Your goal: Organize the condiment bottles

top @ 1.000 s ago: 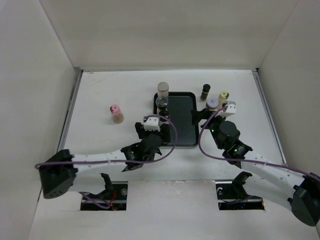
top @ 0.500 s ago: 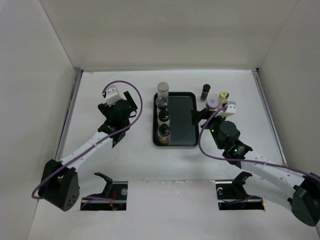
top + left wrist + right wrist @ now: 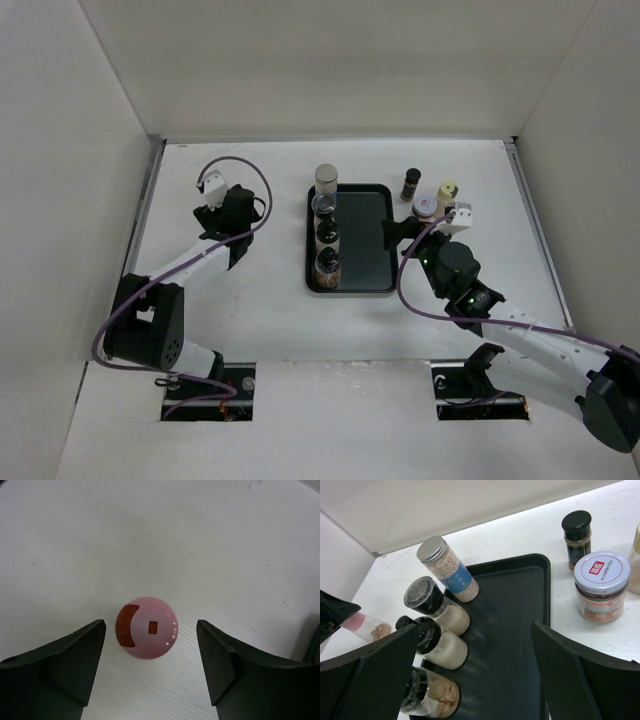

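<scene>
A pink-capped condiment bottle (image 3: 147, 635) stands on the white table. My left gripper (image 3: 151, 625) is open and straddles its cap from above, with a gap on each side. In the top view the left gripper (image 3: 236, 218) hides this bottle. Several bottles stand in a row along the left side of the black tray (image 3: 370, 235): a grey-capped one (image 3: 327, 180) and three black-capped ones (image 3: 328, 232). My right gripper (image 3: 400, 235) hangs open and empty over the tray's right edge. In the right wrist view the right gripper (image 3: 475, 672) frames the tray's bare floor.
Right of the tray stand a dark-capped bottle (image 3: 411, 183), a purple-white-lidded jar (image 3: 425, 206) and a pale-yellow-capped bottle (image 3: 447, 190). White walls close in the table on the left, back and right.
My left arm swung from the tray's near left corner over to the pink-capped bottle and now covers it from above. The right arm has not moved.
</scene>
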